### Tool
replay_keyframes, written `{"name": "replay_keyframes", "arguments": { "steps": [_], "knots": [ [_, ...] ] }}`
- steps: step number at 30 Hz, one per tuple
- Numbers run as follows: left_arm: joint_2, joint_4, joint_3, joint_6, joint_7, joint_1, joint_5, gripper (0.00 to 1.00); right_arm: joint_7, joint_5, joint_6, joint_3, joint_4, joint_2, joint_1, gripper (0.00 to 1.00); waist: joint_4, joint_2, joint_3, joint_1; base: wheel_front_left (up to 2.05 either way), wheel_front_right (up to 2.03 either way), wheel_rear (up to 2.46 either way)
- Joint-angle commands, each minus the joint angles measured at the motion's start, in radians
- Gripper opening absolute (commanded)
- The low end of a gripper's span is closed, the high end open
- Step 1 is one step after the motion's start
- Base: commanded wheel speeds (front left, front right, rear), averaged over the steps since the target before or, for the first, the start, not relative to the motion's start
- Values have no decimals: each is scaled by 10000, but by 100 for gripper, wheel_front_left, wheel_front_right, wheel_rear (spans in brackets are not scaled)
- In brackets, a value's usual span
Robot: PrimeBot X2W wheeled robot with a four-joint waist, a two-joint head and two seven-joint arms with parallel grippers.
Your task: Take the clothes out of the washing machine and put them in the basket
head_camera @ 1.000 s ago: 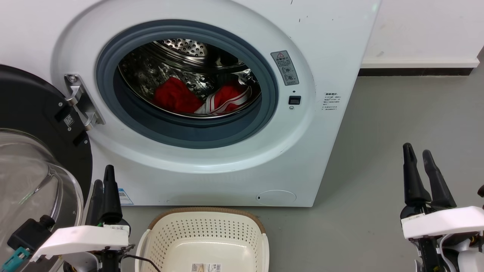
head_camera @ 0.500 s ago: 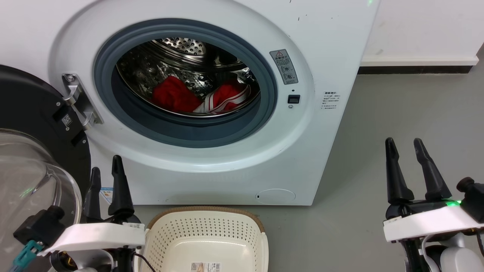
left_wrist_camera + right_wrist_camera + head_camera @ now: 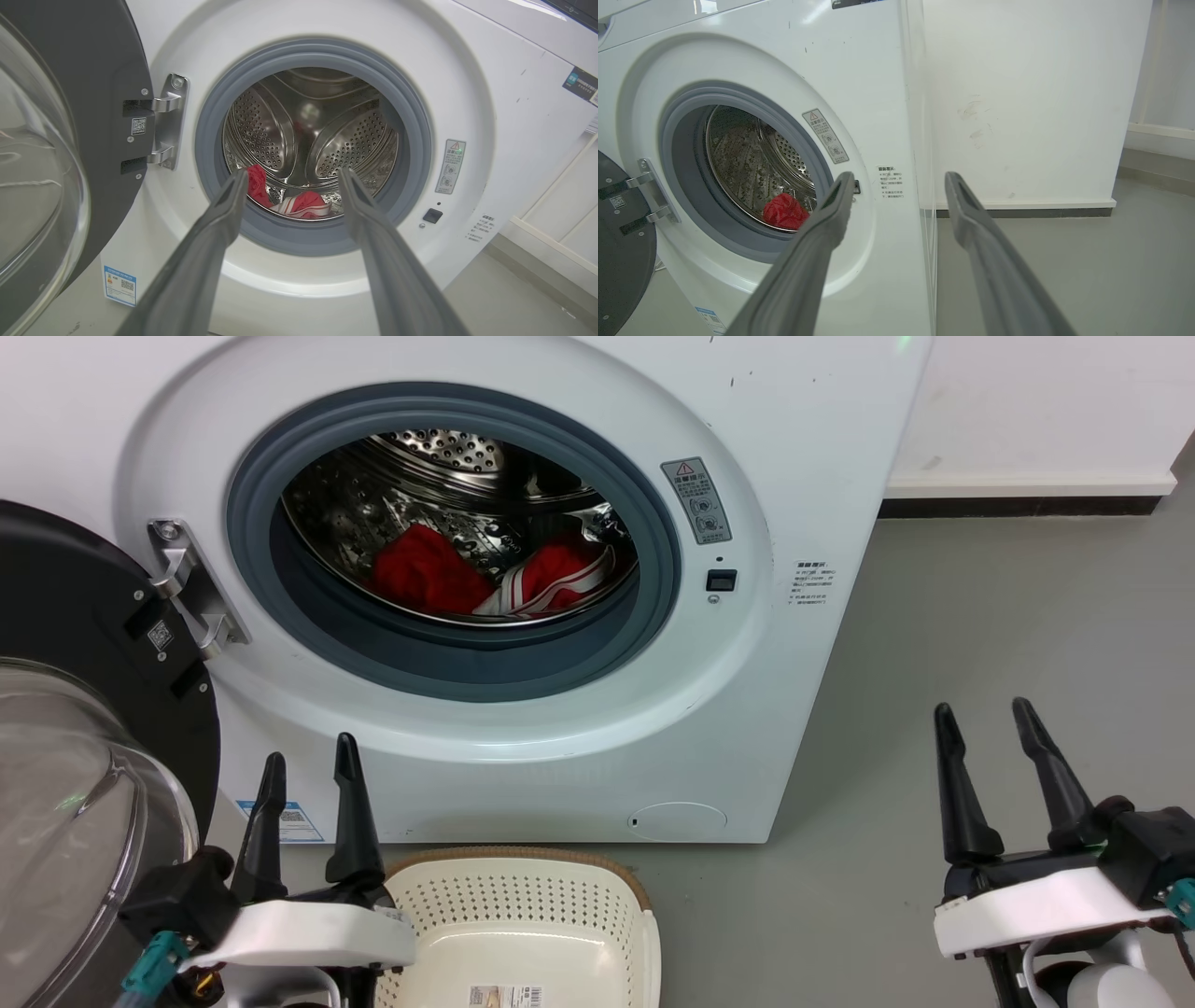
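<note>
**Left tool** (image 3: pixel 310 749): fingers spread, gripping nothing and touching nothing. It hovered at the near left, just left of the basket (image 3: pixel 513 852), with its fingers pointing up and away toward the washing machine (image 3: pixel 794 476). In the left wrist view its fingertips stood either side of the lower part of the porthole (image 3: pixel 308 51).

**Right tool** (image 3: pixel 982 706): fingers likewise spread and empty. It was poised over the grey floor (image 3: pixel 980 616) at the near right, well apart from the machine's front, and in the right wrist view its fingers aimed past the machine's right front corner.

**Clothes**: both lay low in the steel drum (image 3: pixel 448 453). The plain red garment (image 3: pixel 425 574) was bunched at the left. The striped garment (image 3: pixel 551 583) lay just beside it on the right, its white bands running roughly left to right.

**Surroundings**: the door (image 3: pixel 56 616) stood swung open to the left on its hinge. The basket sat upright on the floor just in front of the machine, below the porthole, with its long side running left to right.
</note>
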Motion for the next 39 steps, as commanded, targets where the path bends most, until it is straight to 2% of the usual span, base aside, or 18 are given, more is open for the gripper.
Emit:
{"name": "replay_keyframes", "arguments": {
  "steps": [1,7,10,16,23,33,39],
  "knots": [
    [97,-103,-105,100,-90,25,286,100,-86,-293,-2,-63,-68,-58,-28,100,0,0,-1,-1,0,0,0],
    [319,131,-560,342,-238,113,907,100,-223,-868,-3,-36,246,-55,109,100,-27,0,-12,-1,0,0,0],
    [429,317,-760,310,-311,138,1129,100,-302,-602,-3,48,520,-56,199,100,-35,0,-25,-1,0,0,0],
    [516,542,-1029,358,-425,226,1557,100,-407,-1046,-3,120,721,-60,220,100,-58,0,-39,-1,0,0,0],
    [739,492,-1428,752,-592,268,2369,100,-587,-1636,-3,418,816,-62,278,100,-94,0,-35,-1,0,0,0],
    [812,1134,-1569,986,-768,280,2992,100,-763,-2193,-4,521,827,-68,263,100,-127,0,-28,-1,0,0,0],
    [690,1221,-1378,1161,-875,400,3243,100,-885,-1994,-4,464,939,-71,333,100,-170,0,11,-1,0,0,0]
  ]
}}
